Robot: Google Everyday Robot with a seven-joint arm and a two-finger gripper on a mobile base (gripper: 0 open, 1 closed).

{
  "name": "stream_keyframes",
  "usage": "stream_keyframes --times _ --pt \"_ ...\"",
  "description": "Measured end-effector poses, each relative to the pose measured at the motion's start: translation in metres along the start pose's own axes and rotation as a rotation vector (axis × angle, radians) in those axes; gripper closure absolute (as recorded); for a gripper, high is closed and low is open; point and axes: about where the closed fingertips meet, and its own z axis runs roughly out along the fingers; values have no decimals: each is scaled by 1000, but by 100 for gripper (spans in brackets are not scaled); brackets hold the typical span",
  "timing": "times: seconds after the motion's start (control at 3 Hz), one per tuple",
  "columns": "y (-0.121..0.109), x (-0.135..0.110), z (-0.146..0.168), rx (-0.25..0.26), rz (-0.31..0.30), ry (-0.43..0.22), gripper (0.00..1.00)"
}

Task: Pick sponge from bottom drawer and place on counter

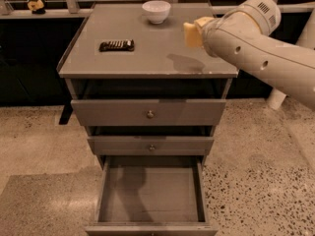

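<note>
I see gripper [199, 27] upper right of frame, clenched on sponge [191, 35], aloft over counter [147, 63], right side. Sponge looks light, soft, squashy; I judge gentle pinch across flat faces holds best. Drawer [150, 195] open, bottom centre.

Gripper [202, 29], sponge [192, 35] in its grasp, above counter [147, 60] right side; bottom drawer [150, 195] open
</note>
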Motion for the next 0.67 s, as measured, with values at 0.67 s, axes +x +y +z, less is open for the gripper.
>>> stream_keyframes --times 0.67 --pt "9 7 38 -128 -55 -30 100"
